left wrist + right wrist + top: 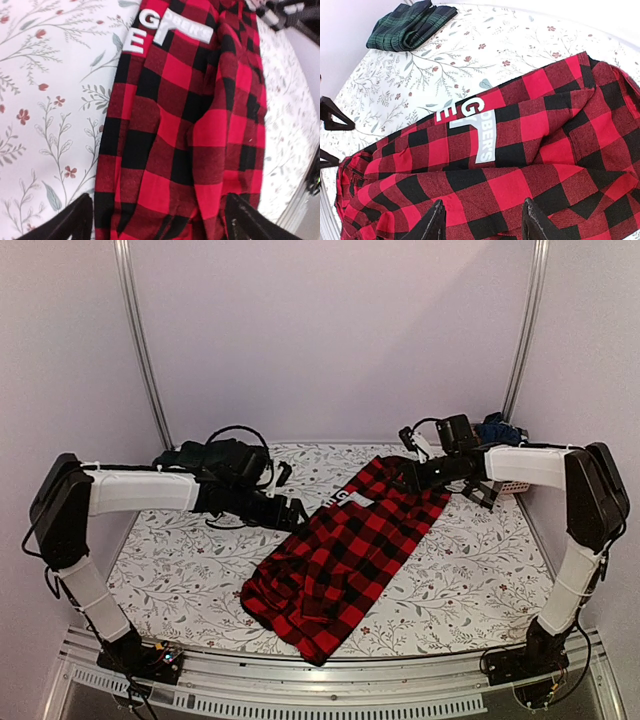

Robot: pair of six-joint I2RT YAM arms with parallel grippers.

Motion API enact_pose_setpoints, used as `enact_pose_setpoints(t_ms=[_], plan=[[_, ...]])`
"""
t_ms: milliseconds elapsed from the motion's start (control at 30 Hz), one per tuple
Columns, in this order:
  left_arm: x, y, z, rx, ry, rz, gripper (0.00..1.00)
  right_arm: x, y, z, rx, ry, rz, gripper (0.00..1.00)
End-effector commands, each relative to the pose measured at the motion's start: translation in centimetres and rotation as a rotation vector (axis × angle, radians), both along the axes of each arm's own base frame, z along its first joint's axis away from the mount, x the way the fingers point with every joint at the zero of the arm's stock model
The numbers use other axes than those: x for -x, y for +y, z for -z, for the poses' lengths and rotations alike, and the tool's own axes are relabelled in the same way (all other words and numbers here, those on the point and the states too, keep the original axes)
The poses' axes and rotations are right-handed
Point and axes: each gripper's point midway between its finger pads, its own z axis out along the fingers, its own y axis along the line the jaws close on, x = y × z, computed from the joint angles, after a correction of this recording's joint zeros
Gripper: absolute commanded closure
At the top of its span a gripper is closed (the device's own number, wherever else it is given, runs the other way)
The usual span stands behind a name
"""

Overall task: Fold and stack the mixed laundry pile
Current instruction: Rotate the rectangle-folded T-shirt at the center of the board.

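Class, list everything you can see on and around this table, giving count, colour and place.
checked garment: one, red and black, spread diagonally mid-table
tartan piece: one, dark green, folded, far left corner
dark clothes: one bundle, navy, far right corner
basket: one, pale, far right edge
table cloth: one, white with leaf print, covering the table
left claw: one, black, open above the garment
right claw: one, black, open over the garment's far end

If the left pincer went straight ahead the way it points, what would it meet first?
Probably the red-and-black checked shirt, lying straight ahead of the left pincer; depth is unclear.
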Motion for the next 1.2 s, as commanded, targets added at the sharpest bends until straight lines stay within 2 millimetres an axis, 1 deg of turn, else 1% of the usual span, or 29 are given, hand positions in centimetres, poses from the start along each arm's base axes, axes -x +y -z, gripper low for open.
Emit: enact_pose_setpoints(t_ms=[0, 33, 67, 133, 167, 200, 267, 300, 367, 400, 467, 500, 533, 567, 600, 633, 667, 733, 767, 800, 867, 900, 933, 1000, 1033, 1067, 1100, 1133, 1167], plan=[[-0.2, -1.4, 3.7, -0.046, 0.03, 0.102, 0.18, 2.6, -0.6, 4.2, -0.023, 0.148, 0.043, 0.51], [-0.1, -1.4, 4.7, -0.055, 0.05, 0.108, 0.24, 3.0, -0.7, 4.9, -0.028, 0.169, 0.049, 0.51], [0.1, -1.3, 5.7, -0.065, 0.07, 0.111, 0.27, 3.4, -0.8, 5.9, -0.022, 0.193, 0.055, 0.52], [1.0, -1.0, 7.4, -0.082, 0.11, 0.114, 0.41, 3.7, -0.9, 7.4, -0.012, 0.229, 0.062, 0.54], [1.5, -0.7, 8.1, -0.091, 0.125, 0.115, 0.47, 3.6, -1.0, 8.1, -0.004, 0.24, 0.062, 0.55], [2.1, -0.5, 8.7, -0.099, 0.138, 0.115, 0.51, 3.6, -0.9, 9.2, 0.008, 0.262, 0.061, 0.56], [3.5, 0.0, 9.7, -0.119, 0.164, 0.118, 0.6, 3.0, -0.7, 10.5, 0.025, 0.28, 0.053, 0.6], [4.4, 0.2, 10.2, -0.131, 0.177, 0.124, 0.64, 2.8, -0.6, 11.7, 0.037, 0.301, 0.051, 0.62], [6.4, 0.4, 11.1, -0.144, 0.209, 0.132, 0.7, 1.9, -0.2, 12.7, 0.047, 0.304, 0.036, 0.65], [7.7, 0.4, 11.7, -0.141, 0.231, 0.14, 0.73, 1.2, 0.2, 12.7, 0.042, 0.297, 0.028, 0.67], [10.1, 0.0, 12.3, -0.116, 0.273, 0.147, 0.77, 0.1, 1.2, 14.0, 0.041, 0.315, 0.004, 0.69], [11.1, -0.5, 12.4, -0.092, 0.289, 0.15, 0.78, -0.6, 2.0, 13.7, 0.03, 0.298, -0.017, 0.7], [12.3, -1.0, 12.5, -0.072, 0.308, 0.153, 0.79, -1.1, 2.8, 14.0, 0.025, 0.296, -0.035, 0.7], [13.3, -1.3, 12.6, -0.058, 0.328, 0.142, 0.78, -1.8, 3.7, 13.4, 0.021, 0.284, -0.055, 0.7], [13.8, -1.4, 12.5, -0.05, 0.333, 0.13, 0.75, -2.3, 4.6, 13.1, 0.015, 0.278, -0.076, 0.7], [13.7, -1.3, 12.2, -0.045, 0.323, 0.103, 0.66, -2.9, 5.4, 12.5, 0.01, 0.253, -0.102, 0.69], [13.3, -1.0, 11.7, -0.033, 0.306, 0.075, 0.59, -3.4, 5.8, 12.2, 0.009, 0.238, -0.109, 0.69], [11.8, -0.3, 10.1, -0.014, 0.243, 0.018, 0.44, -4.0, 5.9, 11.1, 0.008, 0.212, -0.105, 0.66], [10.7, 0.0, 8.9, -0.001, 0.199, -0.008, 0.4, -4.1, 5.7, 10.0, 0.013, 0.19, -0.094, 0.64], [9.7, 0.3, 7.8, 0.012, 0.159, -0.024, 0.37, -4.0, 5.4, 9.5, 0.018, 0.182, -0.086, 0.62], [8.0, 0.4, 5.7, 0.041, 0.095, -0.036, 0.33, -3.0, 4.5, 8.6, 0.028, 0.173, -0.071, 0.58], [7.4, 0.3, 4.8, 0.054, 0.071, -0.035, 0.31, -2.6, 4.1, 7.0, 0.022, 0.146, -0.066, 0.56], [6.8, 0.1, 4.1, 0.061, 0.047, -0.031, 0.3, -2.0, 3.6, 6.6, 0.024, 0.14, -0.059, 0.55], [5.5, -0.6, 3.0, 0.072, 0.011, -0.021, 0.29, -1.1, 2.7, 4.0, 0.006, 0.103, -0.041, 0.54], [5.0, -1.1, 2.6, 0.074, -0.002, -0.004, 0.29, -0.5, 2.3, 3.6, -0.003, 0.109, -0.035, 0.53], [4.5, -1.6, 2.4, 0.076, -0.013, 0.006, 0.29, 0.2, 2.1, 2.9, -0.019, 0.106, -0.034, 0.54], [4.0, -2.1, 2.2, 0.077, -0.02, 0.017, 0.29, 1.0, 1.9, 2.7, -0.035, 0.122, -0.033, 0.54], [3.7, -2.7, 2.2, 0.079, -0.021, 0.028, 0.29, 1.7, 1.9, 1.9, -0.059, 0.121, -0.037, 0.54], [3.4, -3.2, 2.2, 0.085, -0.017, 0.038, 0.3, 2.6, 1.9, 2.1, -0.076, 0.143, -0.046, 0.54]])
